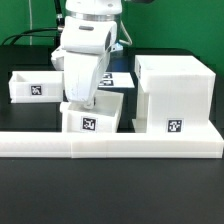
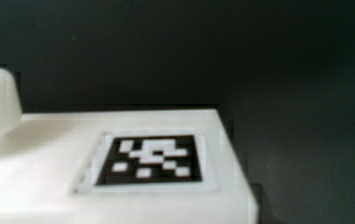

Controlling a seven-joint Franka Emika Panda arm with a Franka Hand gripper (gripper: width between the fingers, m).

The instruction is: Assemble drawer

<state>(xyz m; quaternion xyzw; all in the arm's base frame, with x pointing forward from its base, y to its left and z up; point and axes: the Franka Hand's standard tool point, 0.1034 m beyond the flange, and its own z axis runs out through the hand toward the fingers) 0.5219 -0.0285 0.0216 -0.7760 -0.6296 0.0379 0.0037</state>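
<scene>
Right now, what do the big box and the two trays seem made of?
Big box: likely hard plastic, matte white, smooth even faces. Tray on the exterior view's left and tray beside the box: apparently the same, thin stiff walls.

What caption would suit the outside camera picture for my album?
White robot arm poised over a small white plastic open-top tray, between a matching tray and a large white cubic housing.

No words, numbers or brands legible anywhere. Only black-and-white coded squares: one tag (image 1: pixel 174 126) on the housing (image 1: pixel 172 85) front at the exterior view's right, one each on the near tray (image 1: pixel 108 122) and the far tray (image 1: pixel 20 92) at the exterior view's left.
</scene>
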